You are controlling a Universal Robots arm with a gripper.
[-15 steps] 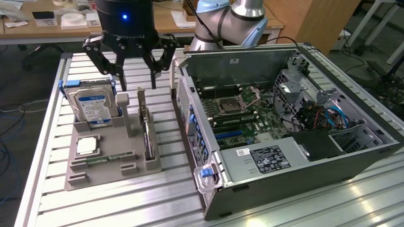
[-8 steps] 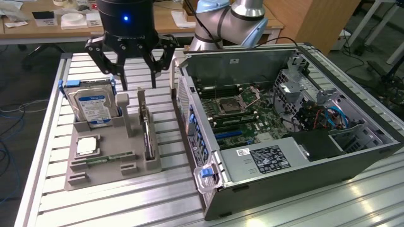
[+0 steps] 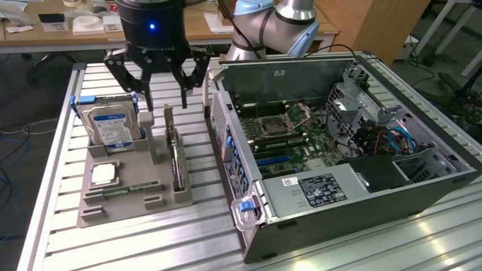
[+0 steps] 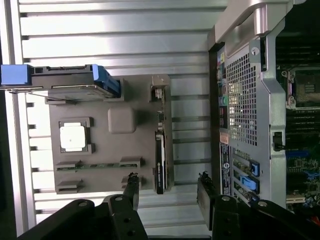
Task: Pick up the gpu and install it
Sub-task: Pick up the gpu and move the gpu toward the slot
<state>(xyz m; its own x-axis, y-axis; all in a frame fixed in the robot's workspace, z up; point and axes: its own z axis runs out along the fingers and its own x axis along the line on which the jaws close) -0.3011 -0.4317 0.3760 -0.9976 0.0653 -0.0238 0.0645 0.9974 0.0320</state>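
Note:
The gpu (image 3: 175, 153) stands on its edge in a slot at the right side of the grey parts tray (image 3: 124, 210), dark and blade-like with a metal bracket at its far end. My gripper (image 3: 166, 104) hangs open well above the card, its fingers straddling the card's line and holding nothing. In the wrist view the gpu (image 4: 160, 152) runs as a thin dark strip along the tray's edge, with my gripper (image 4: 168, 184) open near one end of it.
A silver hard drive (image 3: 113, 127) with blue rails stands upright in the tray, beside a processor chip (image 3: 104, 174) and a memory stick (image 3: 130, 189). The open computer case (image 3: 421, 186) lies at the exterior view's right, motherboard (image 3: 283, 132) exposed, close beside the tray.

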